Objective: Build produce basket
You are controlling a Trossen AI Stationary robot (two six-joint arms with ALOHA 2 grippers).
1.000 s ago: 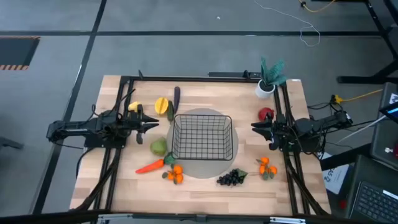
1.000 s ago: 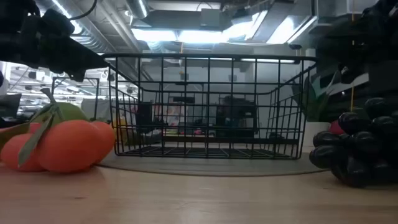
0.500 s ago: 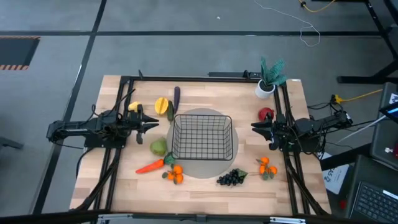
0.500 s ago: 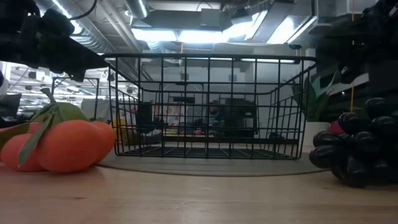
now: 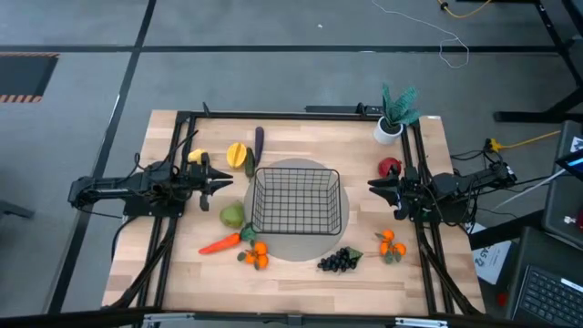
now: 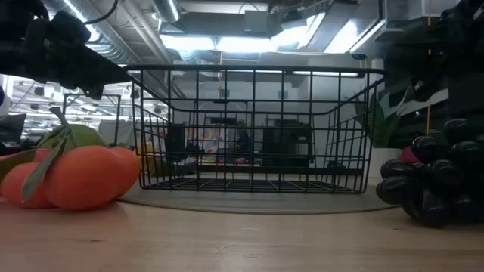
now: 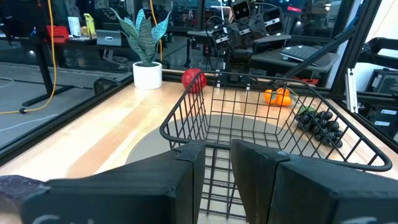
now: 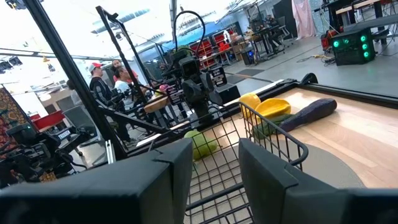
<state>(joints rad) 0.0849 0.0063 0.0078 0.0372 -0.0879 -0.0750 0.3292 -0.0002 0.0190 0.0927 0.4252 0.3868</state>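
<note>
The black wire basket point(image 5: 296, 200) stands empty on a grey round mat in the middle of the table. Around it on the wood lie a carrot point(image 5: 219, 243), a green pear point(image 5: 233, 216), an apple point(image 5: 390, 168), grapes point(image 5: 338, 261), two orange clusters point(image 5: 256, 253) point(image 5: 392, 244), yellow pieces point(image 5: 237, 153) and an eggplant point(image 5: 260, 139). My left gripper point(image 5: 223, 185) hovers open just left of the basket, pointing at it. My right gripper point(image 5: 372, 185) hovers open to its right, also facing it.
A teal plant in a white pot point(image 5: 393, 114) stands at the far right corner. Black frame rails point(image 5: 173, 228) run along both table sides under the arms. Bare wood lies along the near edge point(image 5: 291, 278). People stand in the room beyond the table point(image 8: 121, 78).
</note>
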